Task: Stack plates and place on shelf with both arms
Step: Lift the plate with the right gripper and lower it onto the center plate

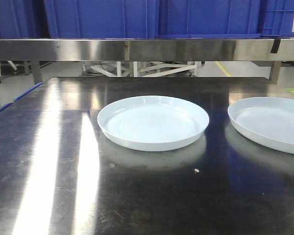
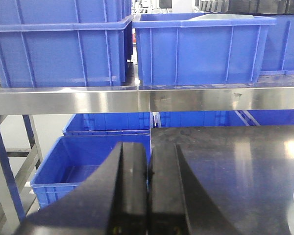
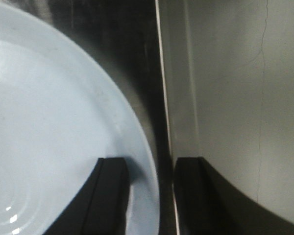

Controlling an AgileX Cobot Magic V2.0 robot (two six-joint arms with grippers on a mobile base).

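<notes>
- Centre plate (image 1: 153, 122) and right plate (image 1: 269, 125) lie apart on a steel table (image 1: 49, 171).
- Left gripper (image 2: 148, 196): jaws pressed together.
- Right gripper (image 3: 149, 166): jaws spread astride the right plate's rim.

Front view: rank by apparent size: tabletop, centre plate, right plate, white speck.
1. tabletop
2. centre plate and right plate: they look alike, and the right one is cropped by the frame, so unranked
3. white speck
</notes>
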